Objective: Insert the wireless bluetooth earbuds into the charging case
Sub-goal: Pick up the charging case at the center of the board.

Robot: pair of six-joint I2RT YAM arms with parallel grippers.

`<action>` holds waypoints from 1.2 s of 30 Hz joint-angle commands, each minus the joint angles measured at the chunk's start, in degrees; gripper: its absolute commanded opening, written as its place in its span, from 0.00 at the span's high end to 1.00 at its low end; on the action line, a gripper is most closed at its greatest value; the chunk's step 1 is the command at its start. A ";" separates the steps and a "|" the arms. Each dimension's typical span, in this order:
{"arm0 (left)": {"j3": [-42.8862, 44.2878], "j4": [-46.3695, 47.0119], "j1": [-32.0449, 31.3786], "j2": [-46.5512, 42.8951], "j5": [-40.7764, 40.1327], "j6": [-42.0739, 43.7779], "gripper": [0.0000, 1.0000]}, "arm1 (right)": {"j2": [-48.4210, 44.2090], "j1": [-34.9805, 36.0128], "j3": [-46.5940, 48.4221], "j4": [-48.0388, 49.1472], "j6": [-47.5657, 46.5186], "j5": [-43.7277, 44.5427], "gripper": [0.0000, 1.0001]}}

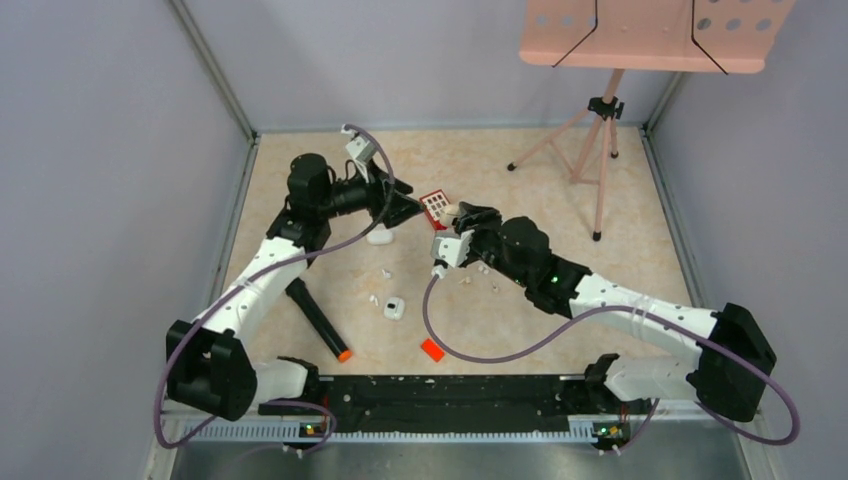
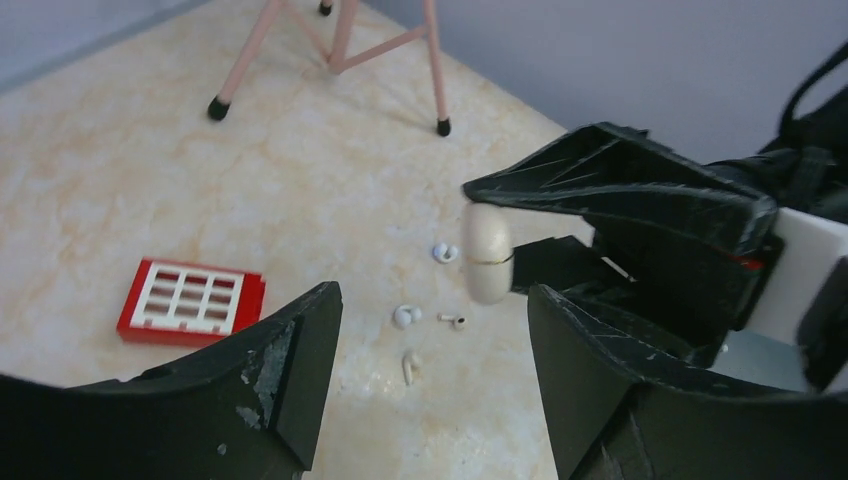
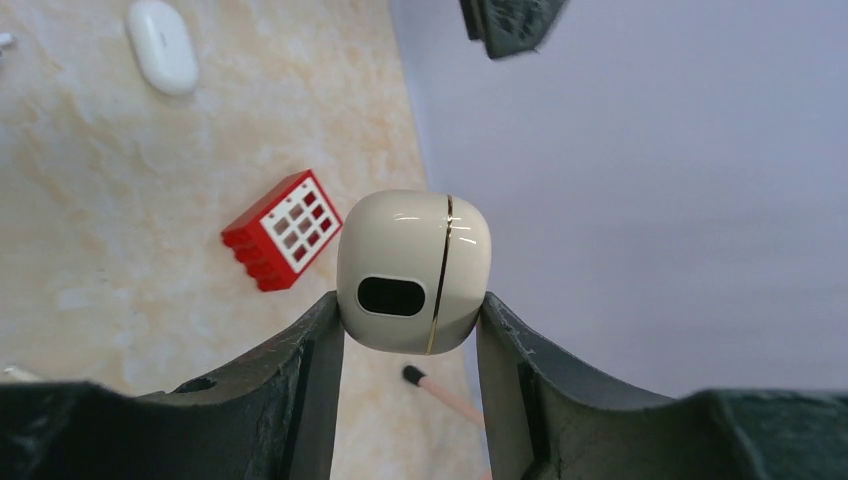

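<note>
Sitting in right tool (image 3: pixel 410 305): charging case (image 3: pixel 413 250)

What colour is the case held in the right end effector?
The case is cream with a thin gold line; best in the right wrist view.

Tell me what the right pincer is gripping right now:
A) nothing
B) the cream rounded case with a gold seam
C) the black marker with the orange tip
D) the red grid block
B: in the right wrist view, the right pincer has a finger pressed against each side of the cream case, while the red block lies down on the table.
</note>
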 commanded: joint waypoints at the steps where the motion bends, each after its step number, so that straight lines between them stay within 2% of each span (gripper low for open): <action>1: 5.00 7.69 -3.94 1.21 4.52 5.90 0.28 | -1.54 -0.36 -1.67 13.94 -12.51 -0.77 0.88; 12: 5.95 8.98 -7.44 5.31 4.55 5.53 0.32 | -0.80 0.79 -2.26 20.24 -18.71 -1.06 0.87; 28: 6.27 11.01 -9.23 6.23 4.57 8.04 0.43 | 0.21 1.00 -2.45 21.64 -19.72 -3.38 0.86; 32: 6.41 12.84 -9.19 6.91 5.14 6.96 0.53 | 0.23 1.02 -2.38 21.11 -19.54 -3.41 0.85; 36: 6.74 13.16 -9.25 7.83 5.30 6.90 0.76 | 0.23 0.92 -2.06 20.00 -18.83 -3.35 0.81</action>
